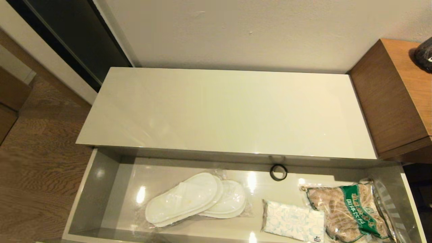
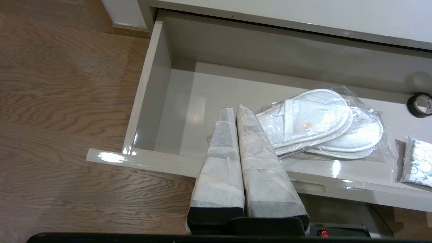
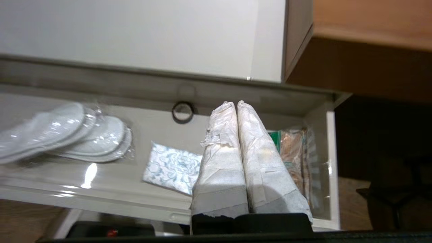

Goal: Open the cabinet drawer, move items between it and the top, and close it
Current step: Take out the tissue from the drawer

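The cabinet drawer stands pulled out, its grey-beige inside showing. In it lie the wrapped white slippers at left of centre and the patterned tissue pack to their right. The cream top is bare. Neither gripper appears in the head view. My left gripper is shut and empty, hanging above the drawer's front edge just left of the slippers. My right gripper is shut and empty, held over the drawer between the tissue pack and the snack bag.
A brown snack bag with a green band fills the drawer's right end. A small black ring lies by the drawer's back wall. The taller brown wooden unit stands right of the cabinet, wooden floor at left.
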Controlling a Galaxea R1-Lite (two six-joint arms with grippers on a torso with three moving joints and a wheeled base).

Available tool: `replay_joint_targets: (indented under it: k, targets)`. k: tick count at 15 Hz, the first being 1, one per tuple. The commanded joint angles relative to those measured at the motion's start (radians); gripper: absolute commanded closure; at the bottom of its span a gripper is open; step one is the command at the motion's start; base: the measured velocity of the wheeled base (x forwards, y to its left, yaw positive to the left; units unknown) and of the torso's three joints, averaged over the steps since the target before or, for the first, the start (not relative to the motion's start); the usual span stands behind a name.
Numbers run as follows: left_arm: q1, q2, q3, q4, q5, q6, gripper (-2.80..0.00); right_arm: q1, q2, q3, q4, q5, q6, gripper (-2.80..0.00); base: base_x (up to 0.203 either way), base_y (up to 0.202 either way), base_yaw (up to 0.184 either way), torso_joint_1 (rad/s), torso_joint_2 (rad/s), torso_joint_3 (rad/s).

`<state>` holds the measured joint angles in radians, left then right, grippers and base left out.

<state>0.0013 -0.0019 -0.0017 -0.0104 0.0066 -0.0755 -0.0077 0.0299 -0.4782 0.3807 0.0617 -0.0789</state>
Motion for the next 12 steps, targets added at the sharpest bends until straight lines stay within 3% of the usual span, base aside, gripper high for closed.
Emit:
replay_joint_targets:
  k: [1,4,8,12]
  targets:
    - [0.0,0.002,0.0,0.0,0.001,-0.001,0.0,-0.002,0.078,-0.185,0.155,-0.004,0.004,0.0,0.0,0.0,0.0,0.0,0.0,0.0]
    - [0.0,0.002,0.0,0.0,0.001,-0.001,0.0,-0.01,0.416,-0.391,0.213,-0.022,0.013,0.0,0.0,0.0,0.0,0.0,0.0,0.0]
    - [0.0,0.002,0.0,0.0,0.0,-0.001,0.0,0.012,0.841,-0.574,0.262,-0.026,-0.085,0.0,0.0,0.0,0.0,0.0,0.0,0.0]
    - [0.0,0.002,0.0,0.0,0.0,-0.001,0.0,0.24,1.027,-0.592,0.425,-0.031,-0.327,0.0,0.0,0.0,0.0,0.0,0.0,0.0]
